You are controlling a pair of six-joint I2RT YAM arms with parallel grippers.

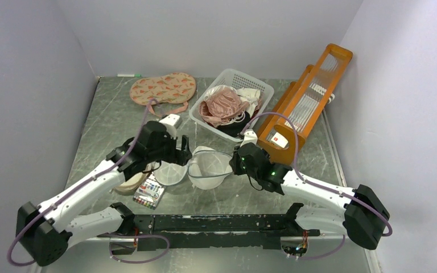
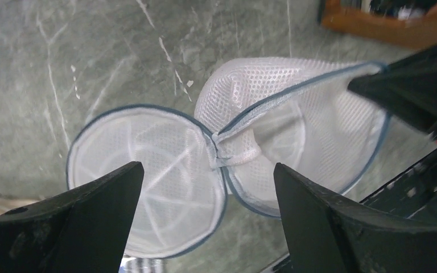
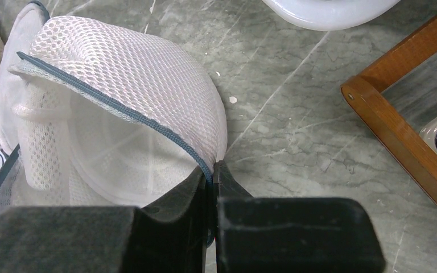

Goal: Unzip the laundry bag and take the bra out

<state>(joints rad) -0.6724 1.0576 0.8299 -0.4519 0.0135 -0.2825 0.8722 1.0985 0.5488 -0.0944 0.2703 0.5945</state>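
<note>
The white mesh laundry bag (image 1: 207, 168) lies unzipped in two round halves joined at a hinge, in front of both arms; it also shows in the left wrist view (image 2: 296, 131). Its inside shows only white mesh (image 3: 119, 85). My right gripper (image 1: 236, 162) is shut on the bag's dark zipper rim at the right half's edge (image 3: 212, 170) and holds that half tilted up. My left gripper (image 1: 183, 151) is open and empty, hovering over the hinge (image 2: 207, 170). The dusty-pink bra (image 1: 223, 105) lies in the white basket behind the bag.
The white basket (image 1: 264, 94) holds other garments. A wooden frame (image 1: 313, 96) leans at the right. A pink watermelon pouch (image 1: 164, 88) lies at the back. A beige hoop (image 1: 131, 183) and a marker box (image 1: 149, 193) sit left of the bag.
</note>
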